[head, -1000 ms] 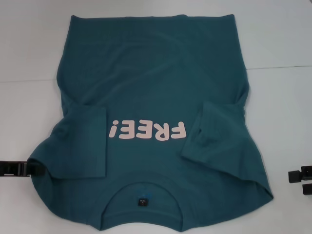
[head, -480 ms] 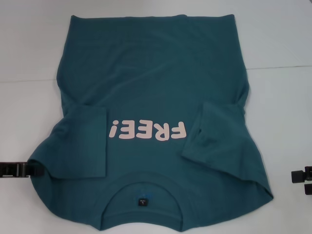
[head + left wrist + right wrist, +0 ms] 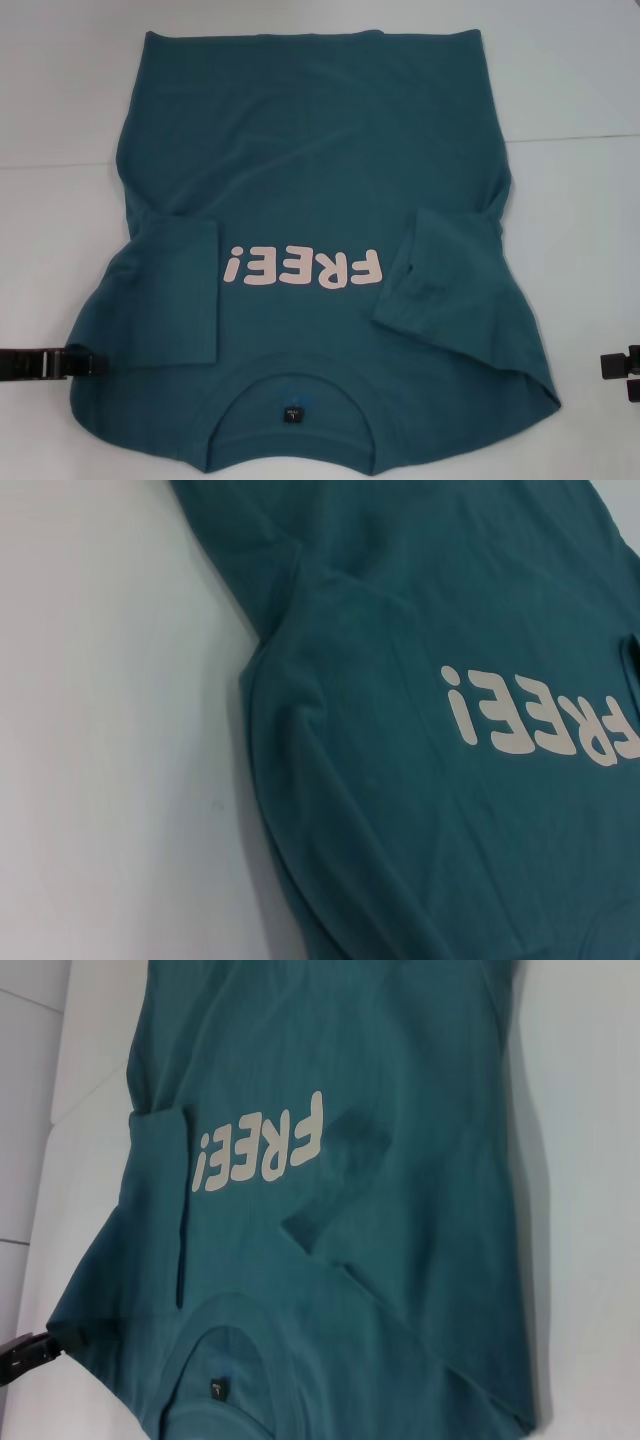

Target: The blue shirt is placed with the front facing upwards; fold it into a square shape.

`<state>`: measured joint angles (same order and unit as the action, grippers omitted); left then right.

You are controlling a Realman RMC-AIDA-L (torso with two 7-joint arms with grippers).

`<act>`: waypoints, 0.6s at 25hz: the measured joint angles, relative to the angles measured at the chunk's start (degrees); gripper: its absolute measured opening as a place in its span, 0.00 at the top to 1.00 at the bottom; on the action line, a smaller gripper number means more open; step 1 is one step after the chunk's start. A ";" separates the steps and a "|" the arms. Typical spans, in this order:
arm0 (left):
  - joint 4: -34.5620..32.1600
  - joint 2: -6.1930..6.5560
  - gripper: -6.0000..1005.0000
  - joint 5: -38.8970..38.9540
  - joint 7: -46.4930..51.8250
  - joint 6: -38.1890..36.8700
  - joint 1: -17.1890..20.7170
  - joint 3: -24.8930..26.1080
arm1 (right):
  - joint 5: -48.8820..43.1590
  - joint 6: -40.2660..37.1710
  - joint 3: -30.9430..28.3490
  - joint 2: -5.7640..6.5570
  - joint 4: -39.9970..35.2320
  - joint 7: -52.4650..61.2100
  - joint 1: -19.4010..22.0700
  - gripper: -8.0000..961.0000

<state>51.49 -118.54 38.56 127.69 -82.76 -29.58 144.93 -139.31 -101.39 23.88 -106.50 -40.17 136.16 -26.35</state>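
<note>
Left gripper (image 3: 88, 362) touches the blue shirt (image 3: 320, 180) at its shoulder edge; its jaws are nearly closed. Shirt lies flat between both grippers, sleeves folded inward. Right gripper (image 3: 612, 365) sits apart from the cloth, jaws open.

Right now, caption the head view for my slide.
Blue shirt face up, both sleeves folded inward; left gripper at its shoulder edge, right gripper waiting apart.
</note>
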 joint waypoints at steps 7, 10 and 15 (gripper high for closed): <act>0.08 -0.01 0.71 0.12 -1.25 0.56 0.23 0.00 | 0.00 -0.32 0.01 0.16 0.00 -0.20 0.07 0.09; 0.12 -0.20 0.58 0.17 -1.60 2.21 0.35 0.00 | 0.00 -0.40 0.02 0.14 0.00 -0.20 0.07 0.09; -0.16 -0.23 0.35 0.59 -1.76 3.79 0.29 0.05 | 0.00 -0.40 0.02 0.11 0.00 -0.14 -0.18 0.09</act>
<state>51.33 -118.76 39.16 125.92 -78.96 -29.29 144.98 -139.31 -101.78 23.90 -106.40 -40.17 136.02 -26.52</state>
